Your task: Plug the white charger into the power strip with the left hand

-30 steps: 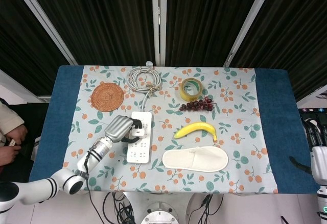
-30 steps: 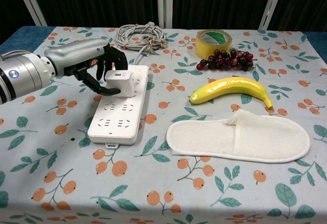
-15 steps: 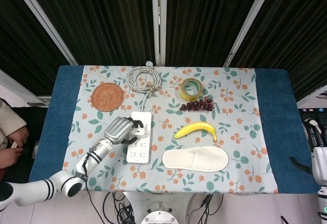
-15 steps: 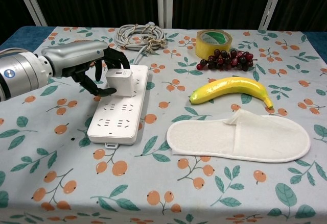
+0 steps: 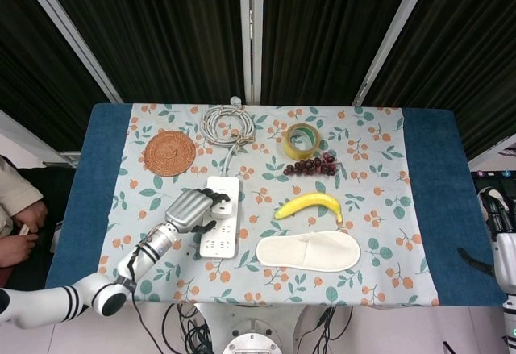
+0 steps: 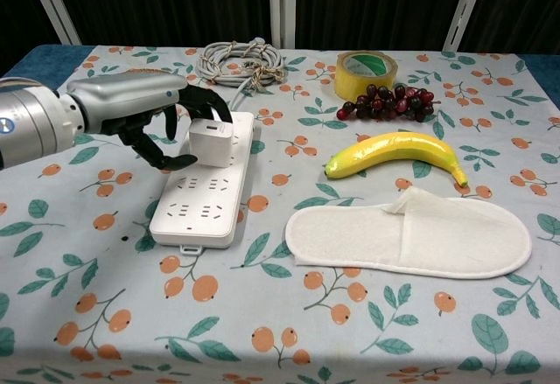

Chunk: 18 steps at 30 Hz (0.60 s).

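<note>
The white charger (image 6: 210,142) stands upright on the far end of the white power strip (image 6: 199,202), also seen from the head view as charger (image 5: 220,206) on power strip (image 5: 220,233). My left hand (image 6: 144,113) hovers just left of the charger with its fingers spread. Its fingertips (image 6: 213,104) arch over the charger's top left corner, and its thumb lies apart from the charger, low on the left. In the head view the left hand (image 5: 190,210) sits beside the strip. My right hand (image 5: 501,229) rests off the table's right edge, holding nothing.
A coiled grey cable (image 6: 240,59) lies behind the strip, and a woven coaster (image 5: 170,152) at the back left. Tape roll (image 6: 365,71), grapes (image 6: 385,102), banana (image 6: 395,151) and white slipper (image 6: 409,232) fill the right half. A person's hands (image 5: 16,225) show at the far left.
The charger went from tilted in my left hand's pinch to standing upright on the strip. The thumb has come away from it and the hand has drawn back slightly to the left.
</note>
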{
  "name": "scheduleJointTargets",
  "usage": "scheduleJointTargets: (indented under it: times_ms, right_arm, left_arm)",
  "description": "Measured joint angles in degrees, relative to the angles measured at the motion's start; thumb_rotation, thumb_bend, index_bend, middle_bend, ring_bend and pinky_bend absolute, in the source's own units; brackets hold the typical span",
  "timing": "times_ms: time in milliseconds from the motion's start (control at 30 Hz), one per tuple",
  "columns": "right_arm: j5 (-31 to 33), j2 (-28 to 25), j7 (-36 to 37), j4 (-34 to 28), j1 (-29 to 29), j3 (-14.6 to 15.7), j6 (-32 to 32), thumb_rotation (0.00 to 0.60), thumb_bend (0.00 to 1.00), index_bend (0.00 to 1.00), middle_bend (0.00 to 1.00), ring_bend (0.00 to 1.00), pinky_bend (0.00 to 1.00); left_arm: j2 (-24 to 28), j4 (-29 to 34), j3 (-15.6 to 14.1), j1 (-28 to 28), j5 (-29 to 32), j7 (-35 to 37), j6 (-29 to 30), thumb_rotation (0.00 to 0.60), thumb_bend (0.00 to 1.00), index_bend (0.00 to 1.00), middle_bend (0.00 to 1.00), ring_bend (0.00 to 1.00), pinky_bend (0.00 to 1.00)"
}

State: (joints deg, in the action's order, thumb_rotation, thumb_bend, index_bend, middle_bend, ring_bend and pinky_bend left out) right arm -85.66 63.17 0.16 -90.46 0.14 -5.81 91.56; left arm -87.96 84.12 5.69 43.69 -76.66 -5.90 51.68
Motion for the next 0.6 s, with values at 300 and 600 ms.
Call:
scheduleJointTargets:
  times_ms: [300,600]
  right_arm:
    - [-0.4,0.0,1.1,0.7,-0.5,0.2,0.7,0.600,0.02,0.00,0.13,0.00,0.00]
    - [-0.7,0.0,1.8,1.1,-0.9,0.3,1.3,0.600,0.03,0.00,0.13,0.00,0.00]
  left_arm:
    - [2.2,4.9,2.7,-1.3,-0.8,3.3,5.5,0.600,0.36,0.24,0.32,0.26,0.39]
    - [-1.3,3.7,5.4,-2.7,-3.5,26.5,10.7,0.600,0.42,0.55,0.59,0.54,0.66]
